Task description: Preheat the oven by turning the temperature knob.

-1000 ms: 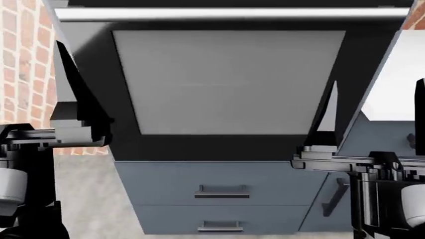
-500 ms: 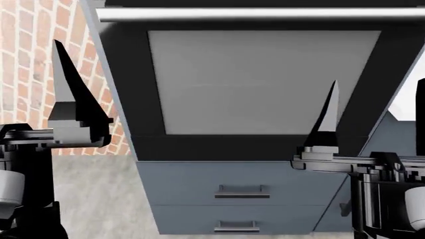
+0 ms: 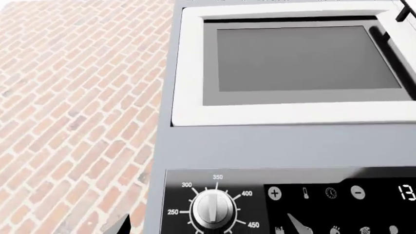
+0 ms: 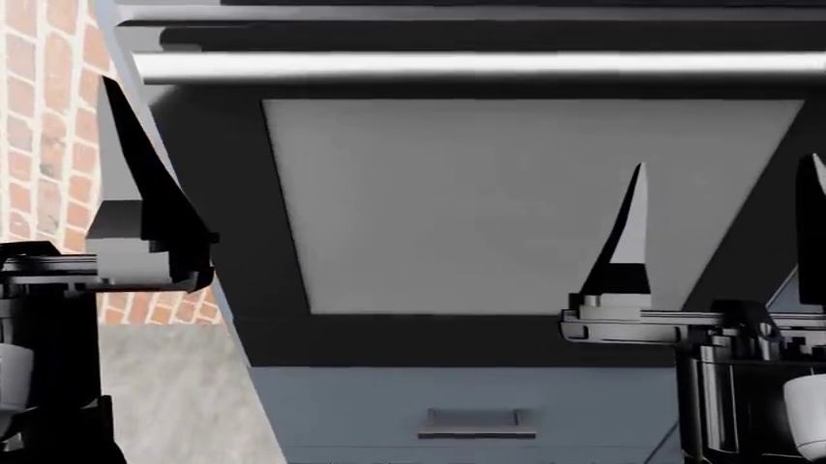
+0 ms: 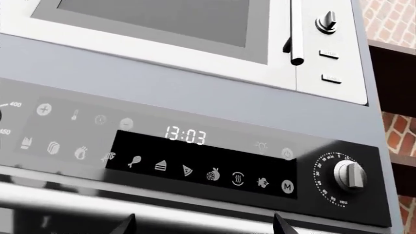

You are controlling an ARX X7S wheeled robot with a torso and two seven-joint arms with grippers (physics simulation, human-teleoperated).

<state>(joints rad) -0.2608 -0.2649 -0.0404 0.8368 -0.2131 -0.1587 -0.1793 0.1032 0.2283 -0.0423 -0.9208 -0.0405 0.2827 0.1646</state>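
Note:
The black oven (image 4: 246, 193) fills the head view, with its grey glass window (image 4: 516, 203) under the long silver bar handle (image 4: 478, 66). In the left wrist view the silver temperature knob (image 3: 215, 208) sits on the black control panel, ringed by numbers from 250 to 450, its ridge near 350. My left gripper (image 3: 211, 230) is open, its fingertips (image 3: 120, 227) on either side of the knob and short of it. My right gripper (image 5: 203, 227) is also open and empty, in front of the handle (image 5: 195, 214) below the icon strip (image 5: 195, 170).
A white microwave (image 3: 188, 73) sits above the oven; its bar handle (image 5: 295, 34) and small knob (image 5: 326, 22) show in the right wrist view. A second oven knob (image 5: 349, 174) is at the panel's far end. A brick wall (image 3: 71, 97) and blue-grey drawers (image 4: 478, 420) border the oven.
The head view has shifted: the oven slid right, and now looks larger, with handle and window lower in frame and only one drawer handle showing. Both grippers keep their places in view.

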